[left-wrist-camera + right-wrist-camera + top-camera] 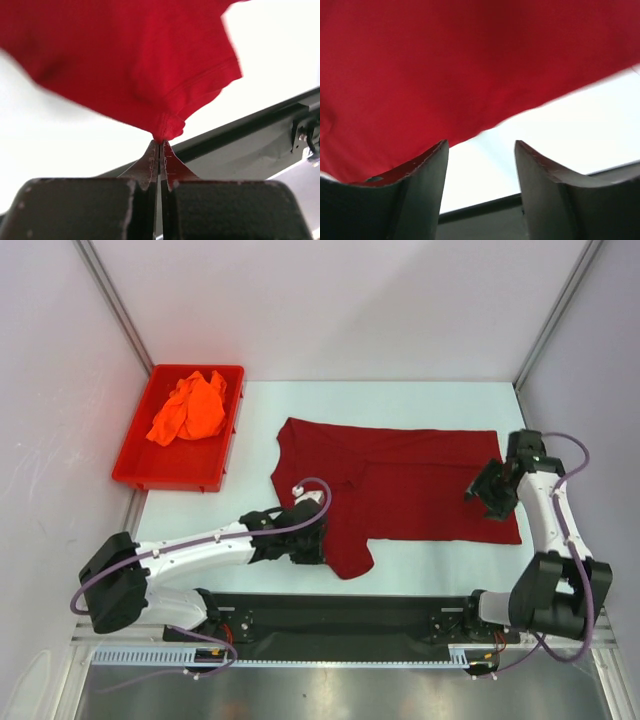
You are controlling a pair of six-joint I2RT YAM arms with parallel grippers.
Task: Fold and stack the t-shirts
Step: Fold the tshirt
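Down at the near left corner of the maroon t-shirt [410, 480], the left gripper [160, 144] is pinching fully closed on just a small nub of the sleeve hem, and that is looking like a thin bite. Over on the right, the right gripper [480, 145] is standing partly open and holding nothing, its fingers hovering at the shirt's near right edge with bare white table [440, 400] showing between them. The shirt itself is lying spread across the middle of the table, while the orange t-shirt [190, 408] is sitting crumpled in the red bin [170, 480] at the far left. The danger, as I am judging it: if the left arm is lifting on so little cloth, the hem may be slipping free. And if the right jaws are closing short of the edge, they are catching air, so one side is rising alone and the shirt is dragging, twisting and bunching instead of folding flat.
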